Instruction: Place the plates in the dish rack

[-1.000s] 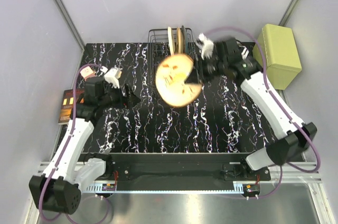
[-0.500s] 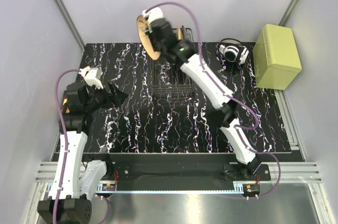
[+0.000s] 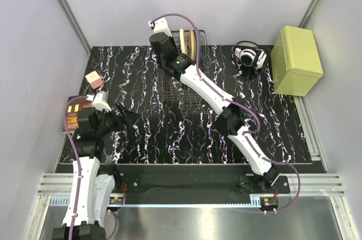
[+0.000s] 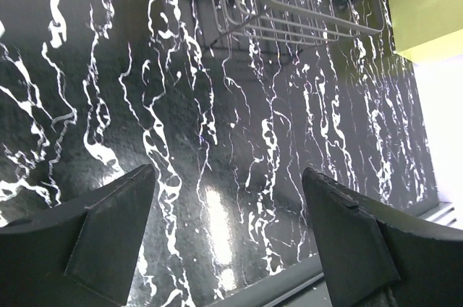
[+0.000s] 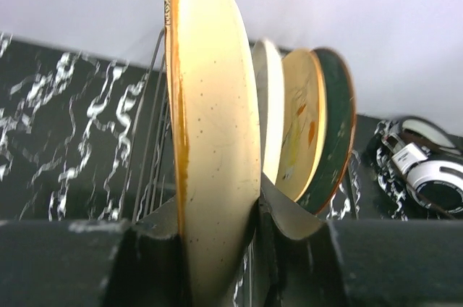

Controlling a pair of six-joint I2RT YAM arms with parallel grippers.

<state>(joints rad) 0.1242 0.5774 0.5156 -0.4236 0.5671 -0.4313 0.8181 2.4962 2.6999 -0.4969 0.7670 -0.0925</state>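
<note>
Your right gripper is clamped on the near rim of an orange-edged plate. It holds the plate upright on edge, parallel to three plates standing in the dish rack: a cream plate just beside it on the right, then an orange patterned plate, then a dark teal plate. The free slot seems to lie straight below, at the rack's left end. Your left gripper hovers wide open and empty over the bench, well apart from the rack.

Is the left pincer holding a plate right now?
No, the left pincer stands wide open above the table, with nothing between its fingers.
</note>
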